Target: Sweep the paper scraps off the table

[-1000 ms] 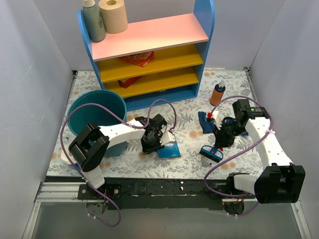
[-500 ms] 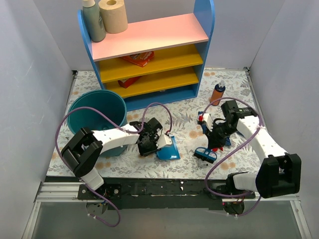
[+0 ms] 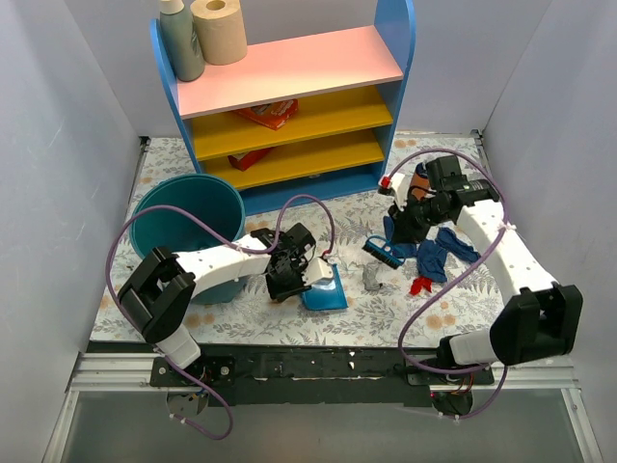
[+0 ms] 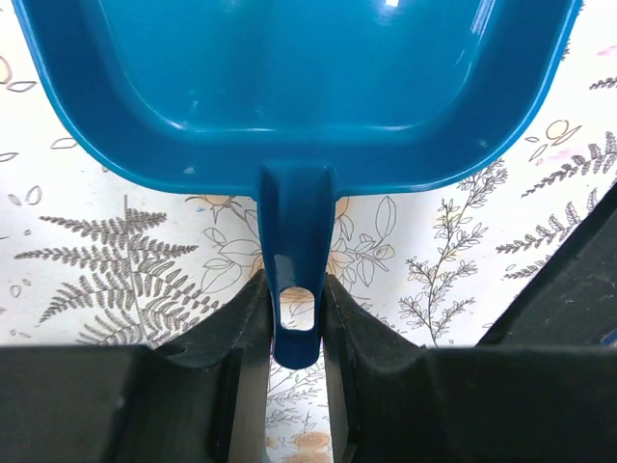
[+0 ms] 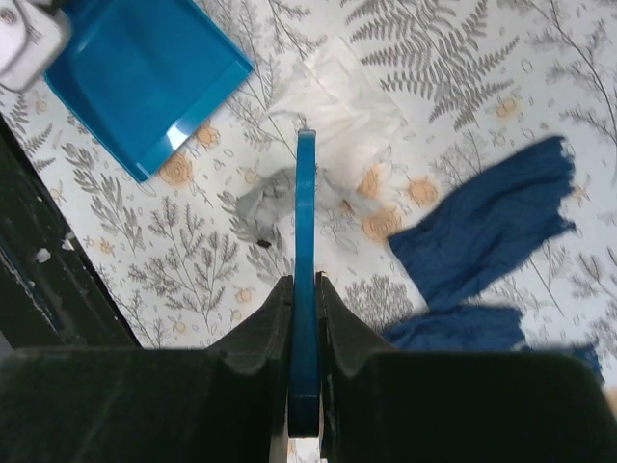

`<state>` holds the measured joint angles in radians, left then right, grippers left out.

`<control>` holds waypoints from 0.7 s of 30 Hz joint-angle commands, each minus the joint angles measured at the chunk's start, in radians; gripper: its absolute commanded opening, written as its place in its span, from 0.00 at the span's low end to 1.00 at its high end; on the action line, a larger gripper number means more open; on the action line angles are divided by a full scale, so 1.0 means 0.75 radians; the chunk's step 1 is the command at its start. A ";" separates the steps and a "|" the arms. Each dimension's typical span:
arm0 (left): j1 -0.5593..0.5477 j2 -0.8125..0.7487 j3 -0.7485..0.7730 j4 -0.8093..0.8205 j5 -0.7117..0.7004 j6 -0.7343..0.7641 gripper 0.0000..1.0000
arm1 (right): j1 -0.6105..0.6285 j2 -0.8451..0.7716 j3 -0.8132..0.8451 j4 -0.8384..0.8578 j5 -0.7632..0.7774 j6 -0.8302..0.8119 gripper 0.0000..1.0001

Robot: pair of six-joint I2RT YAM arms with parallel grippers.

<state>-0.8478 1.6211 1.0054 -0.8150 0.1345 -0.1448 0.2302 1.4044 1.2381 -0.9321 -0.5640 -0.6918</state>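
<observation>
The left arm (image 3: 227, 258) is lying stretched toward frame centre, with the left gripper (image 3: 301, 274) clamping the dustpan (image 3: 326, 289) handle. The right arm (image 3: 501, 241) is angling to the upper left, with the right gripper (image 3: 405, 224) clamping the brush (image 3: 383, 253).

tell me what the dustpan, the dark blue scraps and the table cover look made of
Dustpan: hard moulded plastic, glossy; sharp light reflections on smooth curved walls. Dark blue scraps: thin paper, possibly tissue; matte, creased, ragged torn edges. Table cover: matte printed sheet, cloth or vinyl, unclear; no weave shows.

Teal bucket (image 3: 188, 177) stands beside shelf unit (image 3: 289, 68) bearing bottle (image 3: 181, 39), paper roll (image 3: 220, 29)
</observation>
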 commanded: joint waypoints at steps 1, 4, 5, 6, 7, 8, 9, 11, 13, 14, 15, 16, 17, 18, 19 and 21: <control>0.003 -0.028 0.103 -0.075 -0.005 0.013 0.00 | -0.002 -0.140 -0.029 -0.099 0.242 0.065 0.01; 0.003 0.006 0.167 -0.136 -0.024 -0.007 0.00 | -0.002 -0.234 -0.088 -0.054 0.503 0.186 0.01; 0.003 0.009 0.185 -0.147 -0.026 -0.009 0.00 | -0.002 -0.252 -0.094 -0.062 0.541 0.192 0.01; 0.003 0.017 0.189 -0.161 -0.038 -0.009 0.00 | -0.002 -0.279 -0.100 -0.068 0.582 0.202 0.01; 0.005 0.017 0.195 -0.165 -0.040 -0.005 0.00 | -0.004 -0.289 -0.123 -0.064 0.679 0.217 0.01; 0.006 0.021 0.202 -0.169 -0.046 -0.005 0.00 | -0.002 -0.302 -0.133 -0.064 0.723 0.217 0.01; 0.003 0.027 0.204 -0.177 -0.052 -0.003 0.00 | -0.002 -0.320 -0.151 -0.060 0.746 0.215 0.01; 0.003 0.037 0.210 -0.188 -0.052 -0.001 0.00 | -0.002 -0.336 -0.203 -0.044 0.858 0.198 0.01; 0.003 0.051 0.210 -0.198 -0.048 -0.001 0.00 | -0.002 -0.343 -0.235 -0.031 0.899 0.188 0.01; 0.005 0.052 0.210 -0.198 -0.046 -0.005 0.00 | -0.002 -0.345 -0.278 -0.013 0.901 0.186 0.01; 0.003 0.052 0.208 -0.194 -0.046 -0.007 0.00 | -0.002 -0.347 -0.299 0.003 0.907 0.182 0.01; 0.003 0.056 0.206 -0.194 -0.048 -0.009 0.00 | -0.004 -0.347 -0.327 0.022 0.907 0.180 0.01; 0.005 0.056 0.206 -0.196 -0.046 -0.011 0.00 | -0.002 -0.341 -0.370 0.052 0.899 0.174 0.01; 0.006 0.058 0.208 -0.200 -0.046 -0.018 0.00 | -0.004 -0.335 -0.389 0.065 0.885 0.168 0.01; 0.003 0.060 0.210 -0.202 -0.046 -0.022 0.00 | -0.002 -0.324 -0.401 0.075 0.844 0.170 0.01; 0.003 0.054 0.210 -0.206 -0.050 -0.026 0.00 | -0.002 -0.281 -0.401 0.071 0.763 0.194 0.01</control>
<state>-0.8474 1.6684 1.1328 -0.9581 0.1013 -0.1532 0.2295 1.1660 0.9451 -0.9310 0.0635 -0.5602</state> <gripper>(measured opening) 0.222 0.170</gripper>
